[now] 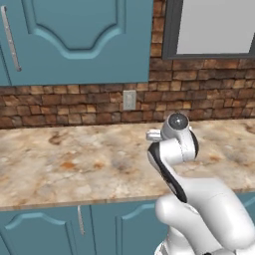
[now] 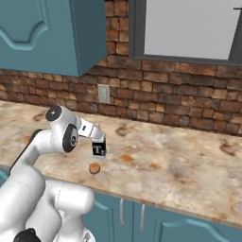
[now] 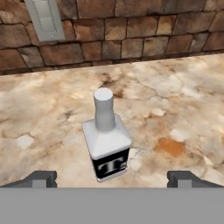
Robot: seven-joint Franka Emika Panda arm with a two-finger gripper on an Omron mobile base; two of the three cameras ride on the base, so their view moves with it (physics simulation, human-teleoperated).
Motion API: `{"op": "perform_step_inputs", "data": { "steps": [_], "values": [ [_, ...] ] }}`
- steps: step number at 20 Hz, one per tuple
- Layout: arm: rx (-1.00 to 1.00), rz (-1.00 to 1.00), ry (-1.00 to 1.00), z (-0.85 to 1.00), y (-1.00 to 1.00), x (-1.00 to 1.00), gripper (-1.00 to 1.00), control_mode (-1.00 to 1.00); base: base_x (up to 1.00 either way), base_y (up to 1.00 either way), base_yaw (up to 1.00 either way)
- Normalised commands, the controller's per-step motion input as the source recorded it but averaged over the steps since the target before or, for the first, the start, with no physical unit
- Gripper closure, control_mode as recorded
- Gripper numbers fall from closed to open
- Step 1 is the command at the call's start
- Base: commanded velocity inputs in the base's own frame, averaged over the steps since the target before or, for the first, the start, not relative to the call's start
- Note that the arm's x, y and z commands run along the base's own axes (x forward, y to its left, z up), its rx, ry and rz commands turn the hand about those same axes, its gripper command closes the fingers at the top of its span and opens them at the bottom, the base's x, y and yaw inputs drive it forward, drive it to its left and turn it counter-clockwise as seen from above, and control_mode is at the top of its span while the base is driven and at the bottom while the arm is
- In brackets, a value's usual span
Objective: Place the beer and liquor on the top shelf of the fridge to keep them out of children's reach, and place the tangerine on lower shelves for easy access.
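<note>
The liquor (image 3: 107,140) is a white squarish bottle with a pale cap and a black label, standing upright on the marbled counter (image 3: 175,109). My gripper (image 3: 113,179) hangs just above and in front of it, open, with its two fingertips (image 3: 43,178) wide apart and nothing between them. From the right base view, the gripper (image 2: 97,134) sits over the liquor (image 2: 98,150). The tangerine (image 2: 95,168) lies on the counter just in front of the bottle, near the front edge. The beer and the fridge are out of view.
A brick wall with a pale outlet (image 2: 103,93) runs behind the counter. Teal upper cabinets (image 1: 74,35) hang above, and a grey-framed window (image 2: 189,28) is to the right. Teal lower cabinet doors (image 1: 50,229) sit under the counter's front edge.
</note>
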Motion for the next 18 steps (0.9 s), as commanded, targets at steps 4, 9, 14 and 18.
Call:
{"op": "perform_step_inputs", "data": {
  "steps": [4,9,14,18],
  "values": [
    [0.00,0.00,0.00,-0.13,-0.04,0.38,-1.00,-1.00,0.00,0.00,0.00],
    [0.00,0.00,0.00,-0.21,-0.07,0.27,-1.00,-1.00,0.00,0.00,0.00],
    [0.00,0.00,0.00,-0.22,-0.09,0.23,-1.00,-1.00,0.00,0.00,0.00],
    [0.00,0.00,0.00,-0.20,-0.05,0.19,-1.00,-1.00,0.00,0.00,0.00]
  ]
}}
